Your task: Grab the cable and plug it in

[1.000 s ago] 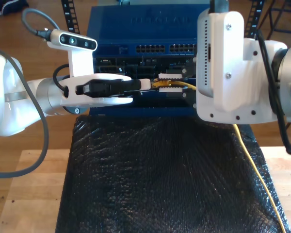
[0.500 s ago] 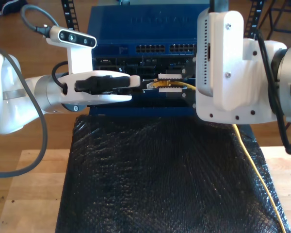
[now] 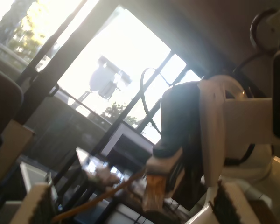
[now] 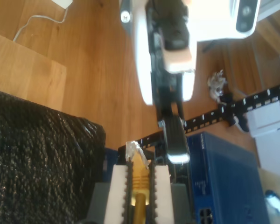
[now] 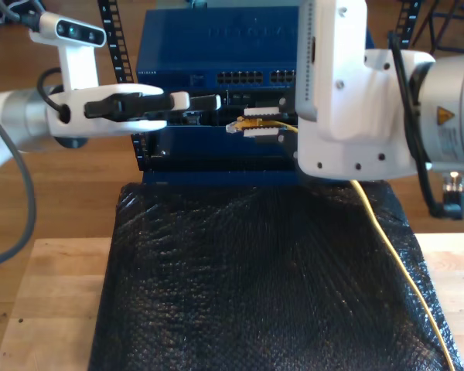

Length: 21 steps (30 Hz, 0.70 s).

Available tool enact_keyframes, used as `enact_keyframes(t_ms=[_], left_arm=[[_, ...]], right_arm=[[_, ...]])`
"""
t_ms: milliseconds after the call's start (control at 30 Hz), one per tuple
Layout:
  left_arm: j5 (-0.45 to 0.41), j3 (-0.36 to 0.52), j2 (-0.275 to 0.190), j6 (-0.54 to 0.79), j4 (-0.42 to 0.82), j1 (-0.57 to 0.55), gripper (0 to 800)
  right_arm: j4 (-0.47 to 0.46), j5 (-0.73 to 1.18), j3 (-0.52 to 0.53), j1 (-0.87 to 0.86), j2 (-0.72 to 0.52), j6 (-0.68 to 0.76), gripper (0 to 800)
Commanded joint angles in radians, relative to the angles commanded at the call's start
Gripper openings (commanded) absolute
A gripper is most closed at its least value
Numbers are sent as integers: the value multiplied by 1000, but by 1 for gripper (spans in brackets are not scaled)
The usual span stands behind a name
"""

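My second hand (image 5: 251, 124) is clamped on the thin pale-yellow network cable (image 5: 387, 247), gripping just behind its small clear-whitish plug (image 4: 133, 150). The plug juts straight ahead of the pads, long axis in line with the hand, towards my first hand. My first hand (image 5: 205, 102) hangs near the plug tip; it is wide open.
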Motion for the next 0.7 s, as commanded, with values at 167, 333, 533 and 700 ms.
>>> enact_keyframes(t_ms=[167,333,533,700], left_arm=[[-35,-43,-2,9,106,44,795],[-55,-115,-2,9,232,92,797],[-66,-195,-11,9,364,140,798],[-77,-230,-26,20,433,169,798]], right_arm=[[-5,-2,-15,-6,48,48,1],[-8,-2,-17,-78,78,51,1],[-12,-21,-14,-143,80,54,1],[-40,-26,-17,-199,81,54,1]])
